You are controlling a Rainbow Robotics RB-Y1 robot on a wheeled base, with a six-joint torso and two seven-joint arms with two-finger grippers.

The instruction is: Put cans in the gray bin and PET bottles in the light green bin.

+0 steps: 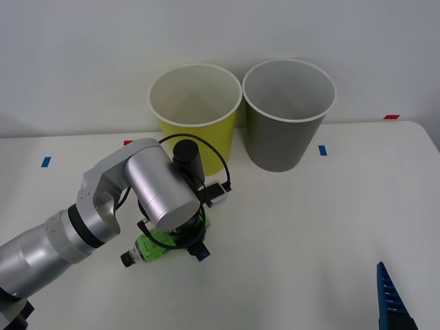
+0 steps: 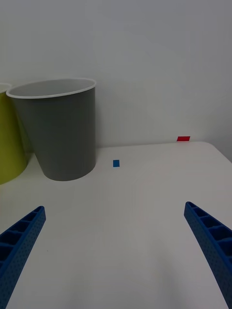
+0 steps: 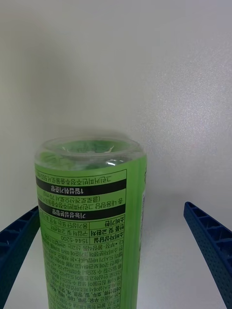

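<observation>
Task barely started, judging from how things lie: the PET bottle is on its side on the white surface, near the robot and well short of the bins, black cap pointing toward the robot's left. Left end effector is down over it; in the left wrist view the blue fingers stand apart at both sides of the bottle, label close to one finger and a clear gap at the other, so it is open and straddling, not clamped yet. Contact on the near finger is hard to tell, maybe touching. The light green bin and the gray bin stand upright side by side at the back of the surface, nearly touching; both look empty from the front view, though their bottoms are partly hidden. No cans seen on the surface. Right end effector is parked raised at the robot's right, fingers wide apart and holding nothing, facing the gray bin in its wrist view. Left to do: close on the bottle, lift, carry to the light green bin, release.
</observation>
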